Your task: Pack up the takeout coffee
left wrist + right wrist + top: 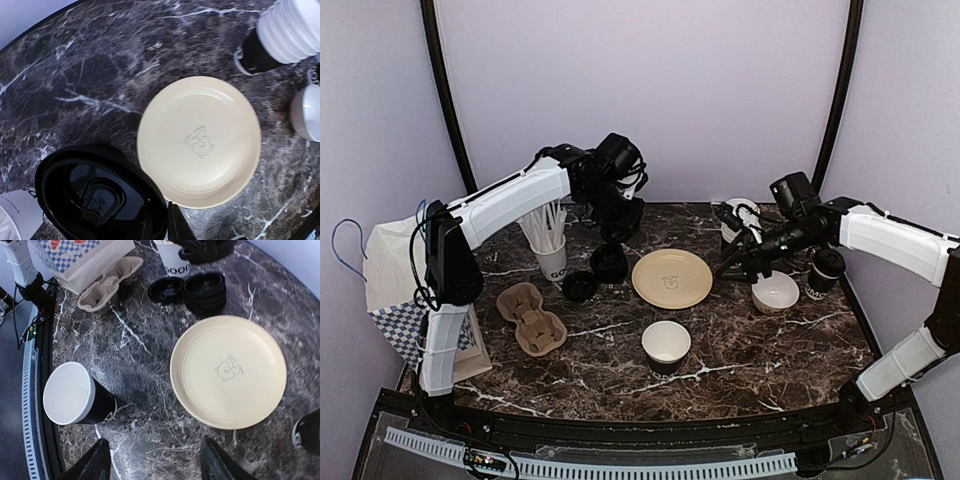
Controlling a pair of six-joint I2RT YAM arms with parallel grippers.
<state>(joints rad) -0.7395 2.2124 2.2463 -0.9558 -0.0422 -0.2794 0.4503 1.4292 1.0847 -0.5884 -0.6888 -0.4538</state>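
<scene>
1. Lidless black cup [665, 345] stands by the near edge, mid-bench; a second black cup [825, 272] stands near the right edge.
2. Left gripper [620, 230] is clamped on a black lid [100, 195] by the lid stack [608, 262], toward the far edge.
3. Right gripper [156, 462] gapes empty, cream plate [672, 278] and white bowl [776, 292] flanking it.
4. Pulp carrier [531, 318], straw cup [550, 258] and paper bag [390, 262] crowd the left edge.

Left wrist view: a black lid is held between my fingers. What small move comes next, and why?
Probably ease the left fingers down and let go of the black lid they hold. The open cup near the front stands uncovered, and the right fingers are spread and empty across the plate.
</scene>
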